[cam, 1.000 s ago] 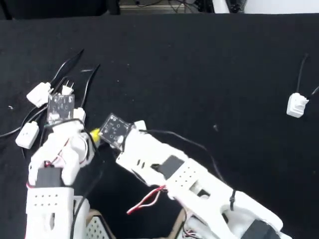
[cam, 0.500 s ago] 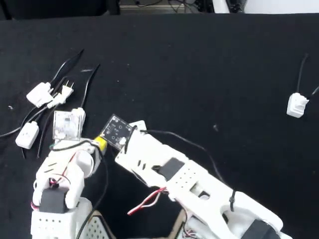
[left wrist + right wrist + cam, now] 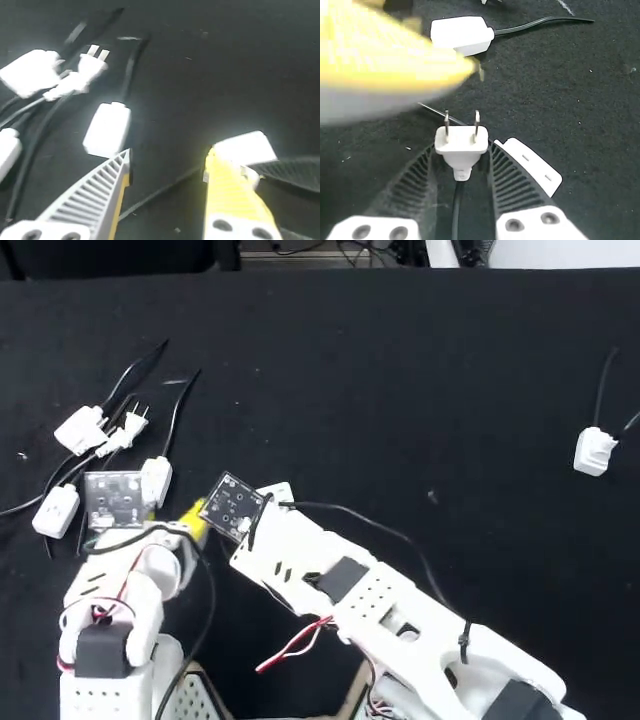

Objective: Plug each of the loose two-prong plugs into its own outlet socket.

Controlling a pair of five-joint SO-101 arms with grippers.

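Two-prong plug (image 3: 461, 144), white: gripped by the right end effector (image 3: 462, 148), whose two dark ribbed fingers press its flanks. Prongs point away from the wrist; the cord runs back betw. the fingers. A white block (image 3: 530, 165) lies just beside one finger. Ahead of the prongs we see a white outlet socket (image 3: 461, 34) w/ a dark cord, and the blurred yellow finger (image 3: 385, 55) of the other arm close in front.

Left end effector (image 3: 167, 155): open, grey and yellow fingers spread, nothing betw. them. It hangs over the black surface (image 3: 400, 370), near that same socket.

In the high view both arms meet at lower left of the frame. At upper left we note a second plug (image 3: 135, 420), prongs bare, beside another socket (image 3: 78, 428). A third socket (image 3: 55, 510) sits near the left edge. Well apart, at the right edge, lies a white connector (image 3: 597, 452) w/ cord.
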